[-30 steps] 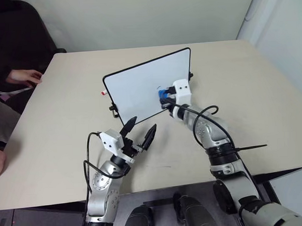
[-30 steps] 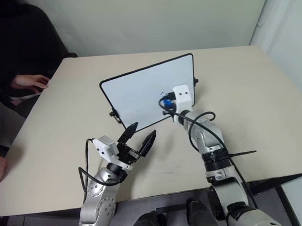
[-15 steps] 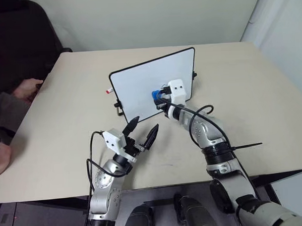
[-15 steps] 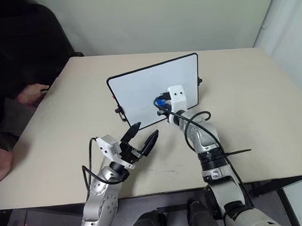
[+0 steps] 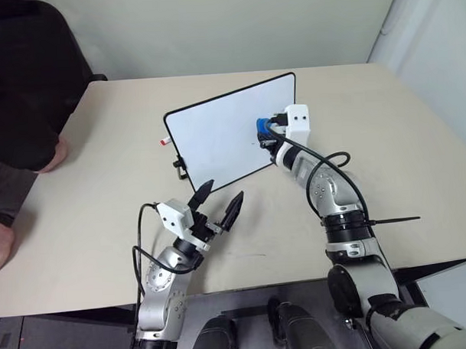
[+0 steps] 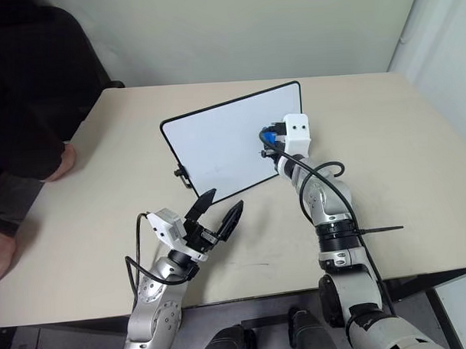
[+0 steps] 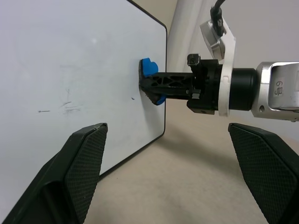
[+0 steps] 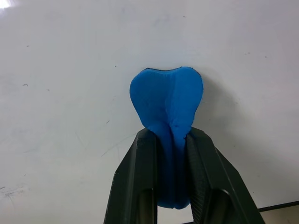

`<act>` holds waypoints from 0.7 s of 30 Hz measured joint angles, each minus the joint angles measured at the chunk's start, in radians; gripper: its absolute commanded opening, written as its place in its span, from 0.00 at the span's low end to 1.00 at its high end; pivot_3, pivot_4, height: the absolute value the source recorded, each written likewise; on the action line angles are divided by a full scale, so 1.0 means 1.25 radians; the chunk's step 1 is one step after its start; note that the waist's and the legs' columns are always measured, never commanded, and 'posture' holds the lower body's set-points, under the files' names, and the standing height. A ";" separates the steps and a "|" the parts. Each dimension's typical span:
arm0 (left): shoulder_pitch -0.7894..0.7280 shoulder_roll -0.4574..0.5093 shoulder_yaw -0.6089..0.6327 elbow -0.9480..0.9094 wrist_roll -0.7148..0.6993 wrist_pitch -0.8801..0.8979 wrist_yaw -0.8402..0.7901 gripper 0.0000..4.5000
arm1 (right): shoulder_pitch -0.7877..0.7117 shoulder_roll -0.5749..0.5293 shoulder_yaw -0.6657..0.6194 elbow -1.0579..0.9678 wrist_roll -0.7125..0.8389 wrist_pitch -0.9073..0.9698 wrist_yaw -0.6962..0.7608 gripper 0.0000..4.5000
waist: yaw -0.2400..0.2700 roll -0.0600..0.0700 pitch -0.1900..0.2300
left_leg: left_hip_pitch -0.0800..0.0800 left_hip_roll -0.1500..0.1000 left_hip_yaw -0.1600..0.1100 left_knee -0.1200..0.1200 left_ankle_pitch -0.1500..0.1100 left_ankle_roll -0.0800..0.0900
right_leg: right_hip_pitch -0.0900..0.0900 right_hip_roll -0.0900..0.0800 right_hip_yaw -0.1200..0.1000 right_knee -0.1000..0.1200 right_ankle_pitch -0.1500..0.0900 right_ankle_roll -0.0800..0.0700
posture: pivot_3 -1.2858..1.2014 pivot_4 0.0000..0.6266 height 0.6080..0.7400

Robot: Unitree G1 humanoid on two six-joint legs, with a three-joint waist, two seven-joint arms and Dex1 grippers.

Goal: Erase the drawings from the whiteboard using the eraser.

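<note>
The whiteboard (image 5: pixel 216 140) stands tilted on the table, white with a thin black frame. My right gripper (image 5: pixel 268 135) is shut on the blue eraser (image 8: pixel 167 100), and the eraser's tip presses flat against the board near its right edge. In the left wrist view the eraser (image 7: pixel 148 70) sits just inside the frame. The drawings are hidden or out of view; only faint grey streaks (image 7: pixel 65 106) mark the board. My left gripper (image 5: pixel 219 203) hovers open and holds nothing, in front of the board's lower edge, pointing at it.
A marker's red cap (image 5: pixel 166 140) pokes out behind the board's left edge. A person in a dark sleeve leans over the table's left side, with a hand (image 5: pixel 58 156) resting there. The beige table (image 5: pixel 400 138) spreads wide to the right of the board.
My right gripper has slid the eraser to the right and up across the board, towards its right edge. The person at the left has leaned in. My left gripper has stayed put.
</note>
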 measured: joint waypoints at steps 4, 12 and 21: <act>0.008 -0.002 -0.001 0.000 0.000 0.000 0.001 1.00 | 0.028 0.018 0.047 -0.018 -0.006 0.006 0.015 0.10 | -0.005 0.000 0.000 | 0.002 0.001 0.000 -0.001 -0.002 -0.001 | 0.000 0.000 -0.001 0.001 0.001 0.000 | 0.52 0.24 1.00; 0.022 -0.002 -0.001 -0.005 0.000 0.000 0.003 1.00 | 0.034 0.017 0.062 0.014 -0.020 0.030 0.012 0.10 | -0.003 0.000 0.000 | 0.003 0.001 0.000 0.000 0.000 0.001 | 0.001 0.000 -0.001 0.000 0.002 -0.001 | 0.52 0.24 1.00; 0.025 -0.001 -0.001 -0.007 0.000 0.000 0.003 1.00 | 0.034 0.019 0.056 0.012 -0.018 0.034 0.010 0.10 | -0.001 0.000 0.000 | 0.003 0.001 0.000 0.000 -0.001 0.000 | 0.001 0.000 -0.001 0.000 0.002 -0.001 | 0.52 0.24 1.00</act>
